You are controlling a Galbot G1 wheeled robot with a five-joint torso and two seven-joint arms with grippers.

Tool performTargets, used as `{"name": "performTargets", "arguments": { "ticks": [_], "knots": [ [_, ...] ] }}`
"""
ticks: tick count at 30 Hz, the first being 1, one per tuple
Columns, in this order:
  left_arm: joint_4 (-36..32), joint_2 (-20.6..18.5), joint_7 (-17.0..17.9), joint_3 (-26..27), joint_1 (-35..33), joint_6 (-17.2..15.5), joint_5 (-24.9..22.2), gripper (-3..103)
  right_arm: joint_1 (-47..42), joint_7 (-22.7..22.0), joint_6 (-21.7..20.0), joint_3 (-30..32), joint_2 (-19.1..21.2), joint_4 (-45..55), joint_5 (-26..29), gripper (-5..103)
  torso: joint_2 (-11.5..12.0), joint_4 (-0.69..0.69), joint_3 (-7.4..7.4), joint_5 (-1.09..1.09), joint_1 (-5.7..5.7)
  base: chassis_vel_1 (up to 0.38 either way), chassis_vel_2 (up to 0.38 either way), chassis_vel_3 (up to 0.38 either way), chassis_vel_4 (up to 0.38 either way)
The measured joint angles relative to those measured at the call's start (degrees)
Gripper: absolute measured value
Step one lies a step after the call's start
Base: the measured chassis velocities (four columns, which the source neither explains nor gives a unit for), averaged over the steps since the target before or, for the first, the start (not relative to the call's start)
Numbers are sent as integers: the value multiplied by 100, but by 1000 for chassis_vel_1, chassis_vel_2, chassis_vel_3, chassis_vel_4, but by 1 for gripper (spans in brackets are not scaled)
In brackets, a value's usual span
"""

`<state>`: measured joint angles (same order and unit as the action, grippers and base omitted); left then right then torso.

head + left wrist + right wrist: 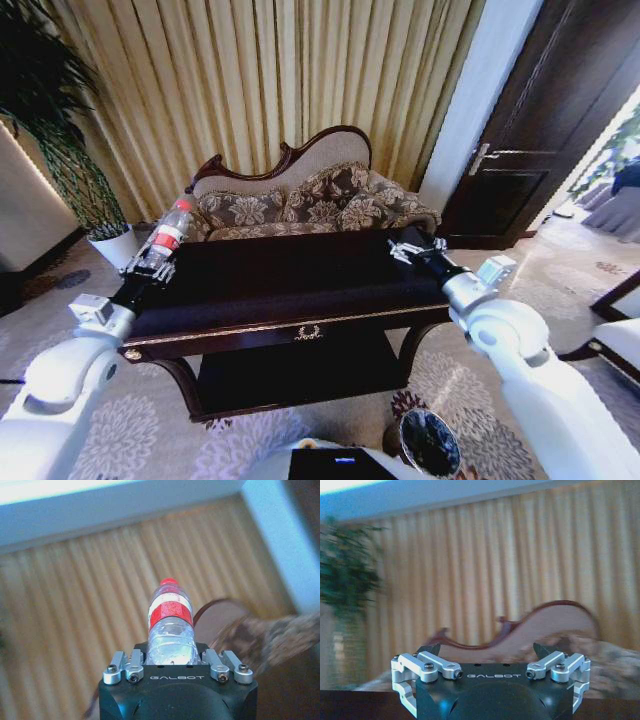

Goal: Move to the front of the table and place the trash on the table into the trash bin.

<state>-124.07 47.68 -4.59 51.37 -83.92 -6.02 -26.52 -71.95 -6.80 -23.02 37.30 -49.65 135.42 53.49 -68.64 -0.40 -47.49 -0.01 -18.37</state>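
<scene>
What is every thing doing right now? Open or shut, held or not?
bottle: red cap on, held up off the table, tilted.
left gripper: shut on the bottle, above the table's left end.
right gripper: open, holding nothing, above the table's right end.
table: top bare between the grippers.
trash bin: upright on the floor, open top, black liner inside.
door: ajar.

White arms, black Galbot-marked end effectors

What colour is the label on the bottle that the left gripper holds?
Red with a white band; the bottle in the left gripper also has a red cap. The left wrist view shows it best.
</scene>
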Motion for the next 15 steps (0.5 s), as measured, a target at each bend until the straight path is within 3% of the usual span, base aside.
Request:
{"name": "performTargets", "arguments": {
  "ticks": [5, 7, 8, 9, 10, 12, 15],
  "knots": [
    [-189, -286, -225, -38, -30, 435, -524, 46, -164, 0, -39, -241, 444, 788, 939, 100, -1, 2, 0, 0, 0, 0, 0, 0, 0],
    [-204, -308, -251, -37, -45, 484, -572, 46, -141, -1, -49, -278, 496, 803, 1048, 100, -1, 2, 0, 1, 1, 0, 0, 0, 0],
    [-230, -353, -296, -35, -77, 602, -686, 46, -57, 0, -85, -360, 626, 826, 1336, 100, 0, 3, 0, 1, 0, 0, 0, 0, 0],
    [-262, -483, -545, -43, -105, 948, -990, 46, 323, -1, -146, -495, 966, 833, 2426, 100, 0, 3, 0, 1, 0, 0, 0, 0, 0],
    [-262, -483, -545, -43, -105, 948, -990, 46, 323, -1, -146, -495, 966, 833, 2426, 100, 0, 3, 0, 1, 0, 0, 0, 0, 0],
    [-270, -486, -777, -129, 17, 1030, -1135, 46, 610, -1, -149, -522, 1056, 828, 3032, 100, 0, 4, 0, 1, 0, 0, 0, 0, 0],
    [-236, -413, -822, -272, 193, 1029, -1191, 46, 709, -1, -150, -523, 1037, 821, 3169, 100, 0, 4, 0, 1, 0, 0, 0, 0, 0]
  ]
}}
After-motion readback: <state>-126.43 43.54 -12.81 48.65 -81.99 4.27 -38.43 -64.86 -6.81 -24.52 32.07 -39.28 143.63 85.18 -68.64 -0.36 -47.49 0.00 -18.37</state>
